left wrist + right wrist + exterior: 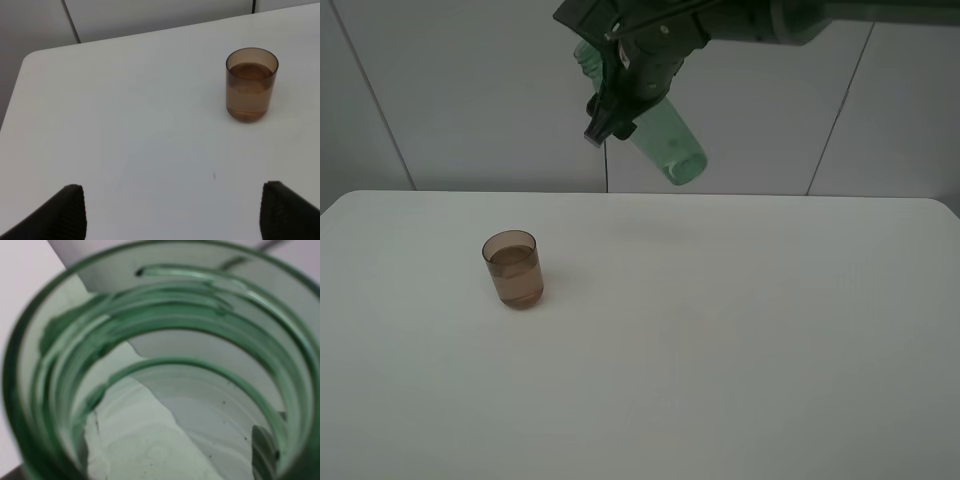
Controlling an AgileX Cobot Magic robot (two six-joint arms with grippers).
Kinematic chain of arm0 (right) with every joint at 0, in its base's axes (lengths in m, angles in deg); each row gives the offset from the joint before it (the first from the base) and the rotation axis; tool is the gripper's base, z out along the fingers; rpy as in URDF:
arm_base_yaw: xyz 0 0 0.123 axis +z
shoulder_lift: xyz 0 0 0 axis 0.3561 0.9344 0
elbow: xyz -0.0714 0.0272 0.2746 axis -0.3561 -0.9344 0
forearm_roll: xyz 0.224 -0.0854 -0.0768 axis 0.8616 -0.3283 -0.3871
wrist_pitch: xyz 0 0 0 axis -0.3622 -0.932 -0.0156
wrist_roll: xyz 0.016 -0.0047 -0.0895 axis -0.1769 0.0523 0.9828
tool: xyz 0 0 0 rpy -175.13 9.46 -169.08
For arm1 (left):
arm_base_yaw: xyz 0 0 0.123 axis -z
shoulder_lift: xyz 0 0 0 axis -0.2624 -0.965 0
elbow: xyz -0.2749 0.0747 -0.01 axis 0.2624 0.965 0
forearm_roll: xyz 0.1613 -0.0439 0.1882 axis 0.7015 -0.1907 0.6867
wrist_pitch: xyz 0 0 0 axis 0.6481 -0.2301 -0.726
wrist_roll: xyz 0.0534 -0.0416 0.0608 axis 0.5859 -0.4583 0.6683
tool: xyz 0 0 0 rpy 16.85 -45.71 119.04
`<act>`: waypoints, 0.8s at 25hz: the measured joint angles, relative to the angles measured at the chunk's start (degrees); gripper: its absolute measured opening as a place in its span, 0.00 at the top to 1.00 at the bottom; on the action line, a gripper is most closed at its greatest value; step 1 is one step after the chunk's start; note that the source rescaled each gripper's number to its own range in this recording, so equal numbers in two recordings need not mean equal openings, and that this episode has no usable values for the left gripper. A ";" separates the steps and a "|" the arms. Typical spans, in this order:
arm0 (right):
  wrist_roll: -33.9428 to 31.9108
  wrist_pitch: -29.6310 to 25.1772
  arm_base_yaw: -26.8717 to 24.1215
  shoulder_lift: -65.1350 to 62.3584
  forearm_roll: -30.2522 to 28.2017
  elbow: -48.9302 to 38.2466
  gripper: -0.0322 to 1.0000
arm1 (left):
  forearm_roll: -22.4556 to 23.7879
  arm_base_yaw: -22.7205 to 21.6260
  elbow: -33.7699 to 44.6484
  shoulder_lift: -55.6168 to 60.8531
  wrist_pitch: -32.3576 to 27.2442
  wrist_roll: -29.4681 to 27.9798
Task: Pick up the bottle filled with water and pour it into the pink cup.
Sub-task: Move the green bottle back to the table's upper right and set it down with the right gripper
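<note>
My right jaws are closed around the bottle [665, 140] and hold it high in the air, tilted with the neck above the base, well apart from the cup [512, 268], which stands on the bench [770, 350] about three quarters full. My left jaws are wide open and hold nothing. I judge that the pouring is done, because the bottle looks empty to me, and only putting it down may be left.
</note>
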 joint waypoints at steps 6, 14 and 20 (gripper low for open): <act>4.80 1.96 -11.07 -7.44 15.95 -9.56 0.97 | 0.00 0.00 0.00 0.00 0.00 0.00; 9.95 19.09 -20.08 -19.14 30.61 -32.07 0.97 | 0.00 0.00 0.00 0.00 0.00 0.00; 10.68 32.89 -23.75 -24.96 36.20 -46.06 0.97 | 0.00 0.00 0.00 0.00 0.00 0.00</act>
